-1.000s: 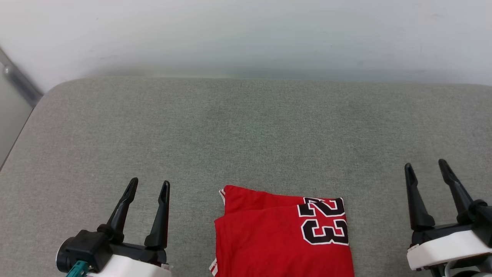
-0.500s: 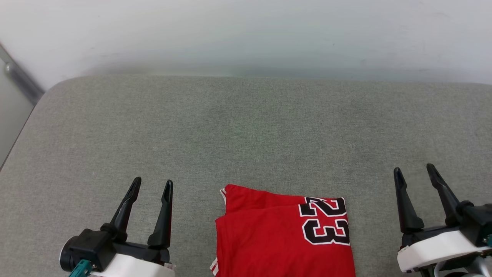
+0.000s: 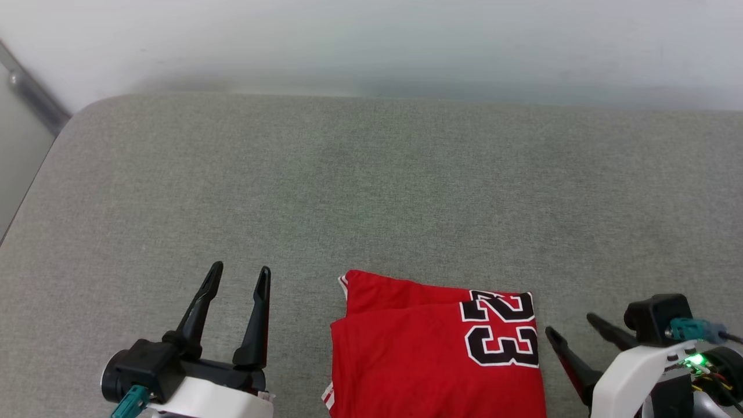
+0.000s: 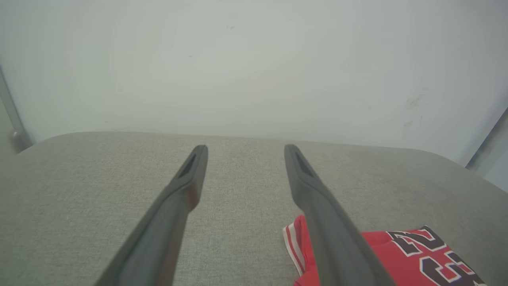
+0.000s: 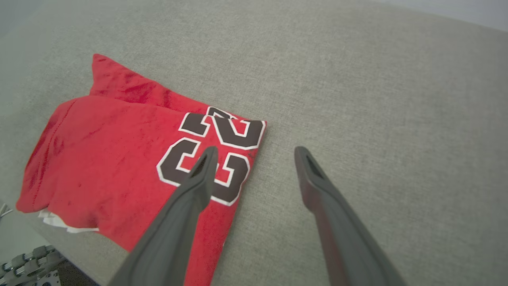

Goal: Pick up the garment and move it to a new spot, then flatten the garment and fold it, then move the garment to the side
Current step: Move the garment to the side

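The garment [image 3: 406, 360] is seen folded into a compact, roughly square red stack. It is laid flat on the grey worktop [image 3: 371, 191] at the bottom centre of the head view, its lower edge cut by the frame. A black, white-outlined 23 [image 3: 502, 331] is shown sideways along its right edge. Striped trim [image 3: 343, 283] is exposed at its upper left corner.

- A grey-green padded surface [image 3: 371, 186] lies under both grippers and stretches ahead of them; its rounded far corner is ahead and to the left of the left gripper [image 3: 241, 267].
- A pale wall [image 3: 371, 40] rises past the surface's far edge, with faint scuff marks [image 4: 412, 103] ahead-right of the left gripper.
- A slanted metal bar [image 3: 35, 98] stands against the wall, far ahead-left of the left gripper.
- A linked grey chain [image 5: 27, 258] sits below the surface's near edge, behind-left of the right gripper [image 3: 569, 323].
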Controlling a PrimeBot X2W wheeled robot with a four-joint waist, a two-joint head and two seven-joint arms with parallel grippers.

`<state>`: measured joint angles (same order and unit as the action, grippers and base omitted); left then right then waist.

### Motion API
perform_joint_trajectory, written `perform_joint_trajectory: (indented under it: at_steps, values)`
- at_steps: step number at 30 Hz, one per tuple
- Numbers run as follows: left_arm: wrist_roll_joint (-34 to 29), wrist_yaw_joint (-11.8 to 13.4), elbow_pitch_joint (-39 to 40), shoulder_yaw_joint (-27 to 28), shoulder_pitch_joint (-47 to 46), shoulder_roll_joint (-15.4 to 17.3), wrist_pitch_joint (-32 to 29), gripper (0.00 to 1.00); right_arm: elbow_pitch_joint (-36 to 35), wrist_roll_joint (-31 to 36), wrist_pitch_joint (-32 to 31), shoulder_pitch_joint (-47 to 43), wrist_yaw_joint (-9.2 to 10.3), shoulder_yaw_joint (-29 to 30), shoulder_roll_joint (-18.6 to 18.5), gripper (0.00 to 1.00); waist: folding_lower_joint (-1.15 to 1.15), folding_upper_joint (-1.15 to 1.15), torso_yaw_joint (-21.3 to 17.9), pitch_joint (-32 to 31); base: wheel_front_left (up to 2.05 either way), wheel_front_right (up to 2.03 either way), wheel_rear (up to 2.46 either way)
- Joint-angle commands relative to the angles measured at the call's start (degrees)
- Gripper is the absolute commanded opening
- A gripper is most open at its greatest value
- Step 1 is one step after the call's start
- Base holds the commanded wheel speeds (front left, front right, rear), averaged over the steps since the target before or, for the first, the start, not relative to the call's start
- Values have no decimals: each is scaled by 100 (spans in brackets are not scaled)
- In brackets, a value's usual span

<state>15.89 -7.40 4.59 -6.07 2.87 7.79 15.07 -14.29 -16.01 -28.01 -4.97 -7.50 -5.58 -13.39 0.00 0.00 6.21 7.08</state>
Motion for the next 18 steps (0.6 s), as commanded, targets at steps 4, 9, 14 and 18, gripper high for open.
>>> perform_joint_trajectory:
  at_steps: [4, 9, 14, 18]
  values:
    - [-4, -10, -44, -106, -153, -48, 12, 100, -262, -335, -1505, 14, 2, -18, 57, 100, 0, 0, 135, 138, 0, 0, 0]
    - [6, -10, -88, -236, -294, -39, 12, 100, -213, -198, -2466, 185, 2, 18, 173, 100, 0, 0, 354, 300, 0, 0, 0]
    - [17, -10, -110, -304, -386, -49, 12, 100, 98, -13, -2788, 317, 2, 105, 476, 100, 0, 0, 568, 472, 0, 0, 0]
    - [25, -10, -130, -348, -451, -43, 12, 100, 453, 63, -2927, 407, 2, -51, 586, 100, 0, 0, 706, 577, 0, 0, 0]
